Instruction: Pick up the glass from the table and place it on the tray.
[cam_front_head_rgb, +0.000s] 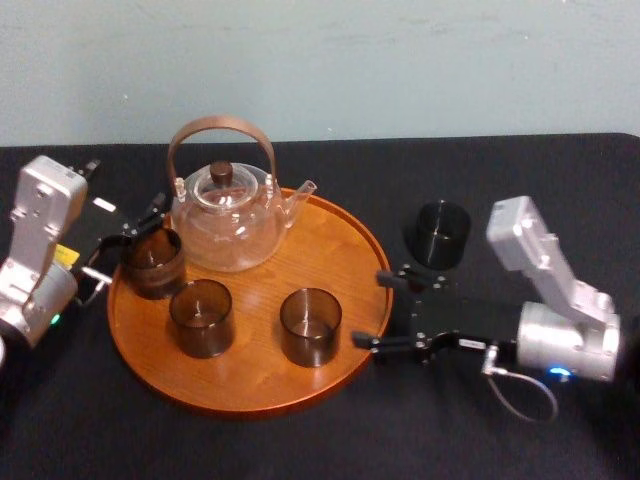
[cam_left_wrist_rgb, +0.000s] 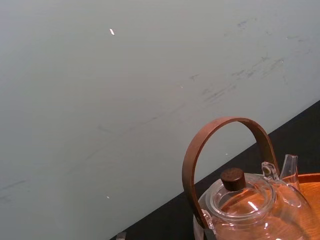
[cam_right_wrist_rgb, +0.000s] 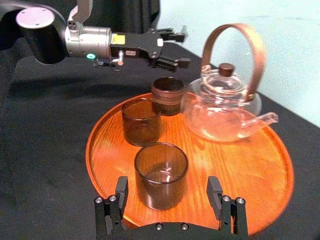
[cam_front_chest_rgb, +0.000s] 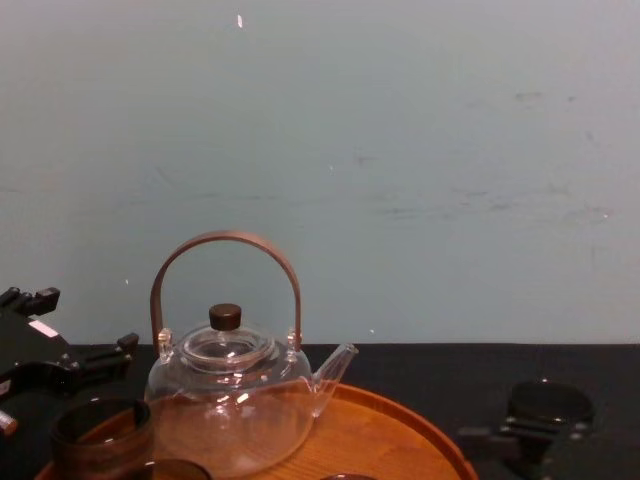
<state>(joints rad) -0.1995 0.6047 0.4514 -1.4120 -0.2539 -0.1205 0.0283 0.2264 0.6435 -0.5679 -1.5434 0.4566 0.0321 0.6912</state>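
One glass on table beside tray right rim; right gripper, left gripper fingers spread.

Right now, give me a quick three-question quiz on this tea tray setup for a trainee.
1. True or false: the teapot stands on the tray.
2. Which is nearer the glass on the table? A) left gripper B) right gripper
3. Fill in: both grippers' jaws stand ____.
Key: 1 true; 2 B; 3 open.
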